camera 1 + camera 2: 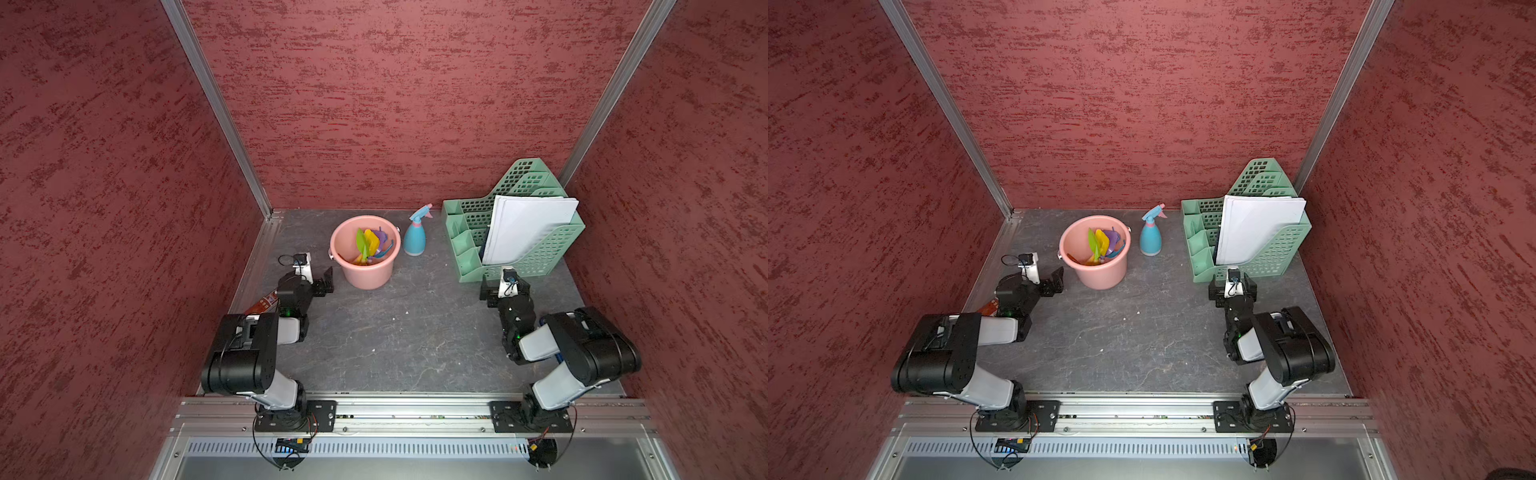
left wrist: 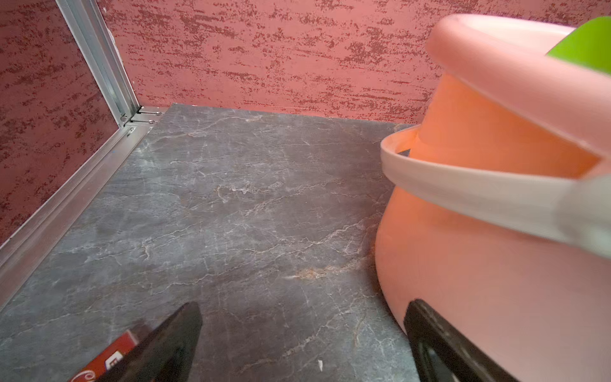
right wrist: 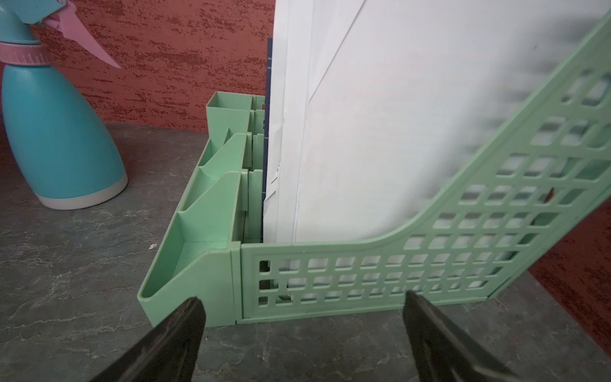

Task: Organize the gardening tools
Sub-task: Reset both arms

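While both arms hang low over the dark table [image 1: 395, 332], the left gripper [image 2: 304, 334] stands spread and empty just beside the pink bucket [image 1: 365, 274]. The right gripper [image 3: 301, 330], equally spread and empty, faces the green file rack [image 3: 330, 277].

Only the top views look down into the bucket, where the green trowel [image 1: 360, 241], yellow scoop [image 1: 371, 241], purple scoop [image 1: 381, 235] and blue fork [image 1: 388, 249] stand bunched together. The left wrist view catches just a green tip above the rim, plus the bucket's white handle [image 2: 463, 191].

The spray bottle [image 1: 414, 239] stands upright between bucket and rack. A red-brown packet [image 1: 262, 305] lies beneath the left arm.
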Controlling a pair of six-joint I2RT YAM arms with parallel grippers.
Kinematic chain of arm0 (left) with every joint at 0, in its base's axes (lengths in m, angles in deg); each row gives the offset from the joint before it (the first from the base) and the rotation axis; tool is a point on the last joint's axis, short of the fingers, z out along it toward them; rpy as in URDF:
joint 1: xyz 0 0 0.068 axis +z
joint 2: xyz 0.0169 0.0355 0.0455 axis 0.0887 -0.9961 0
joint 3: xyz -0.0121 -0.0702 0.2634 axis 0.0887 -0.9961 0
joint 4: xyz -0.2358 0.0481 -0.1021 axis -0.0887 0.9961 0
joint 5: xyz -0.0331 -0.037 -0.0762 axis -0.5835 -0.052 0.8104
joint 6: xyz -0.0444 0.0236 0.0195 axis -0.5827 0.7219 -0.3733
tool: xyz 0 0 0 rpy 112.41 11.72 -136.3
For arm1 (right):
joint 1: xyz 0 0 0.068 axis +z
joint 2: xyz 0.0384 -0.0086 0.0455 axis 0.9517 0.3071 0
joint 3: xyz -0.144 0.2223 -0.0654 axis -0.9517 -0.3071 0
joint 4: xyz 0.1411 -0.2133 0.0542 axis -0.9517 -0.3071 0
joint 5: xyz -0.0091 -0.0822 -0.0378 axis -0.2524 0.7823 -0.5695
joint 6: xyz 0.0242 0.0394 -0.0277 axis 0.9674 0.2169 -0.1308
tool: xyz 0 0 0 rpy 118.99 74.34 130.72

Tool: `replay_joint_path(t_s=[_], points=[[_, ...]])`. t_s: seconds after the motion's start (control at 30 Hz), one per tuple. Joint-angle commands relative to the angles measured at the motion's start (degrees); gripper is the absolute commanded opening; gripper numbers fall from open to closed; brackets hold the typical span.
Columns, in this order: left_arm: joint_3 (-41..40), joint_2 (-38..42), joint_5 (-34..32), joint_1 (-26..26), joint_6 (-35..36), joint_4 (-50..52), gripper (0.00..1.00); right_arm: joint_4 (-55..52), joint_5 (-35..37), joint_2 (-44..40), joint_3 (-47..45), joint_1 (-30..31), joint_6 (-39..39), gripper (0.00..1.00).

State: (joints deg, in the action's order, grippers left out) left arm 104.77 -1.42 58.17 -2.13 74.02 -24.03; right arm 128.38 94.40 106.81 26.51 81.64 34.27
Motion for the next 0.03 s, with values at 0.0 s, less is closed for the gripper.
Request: replay_joint_path(t_s=[0.0], points=[[0.78, -0.32, -0.35, -0.17, 0.51, -1.16, 1.0, 4.35, -1.49, 0.29, 0.06, -0.58, -0.43, 0.98]])
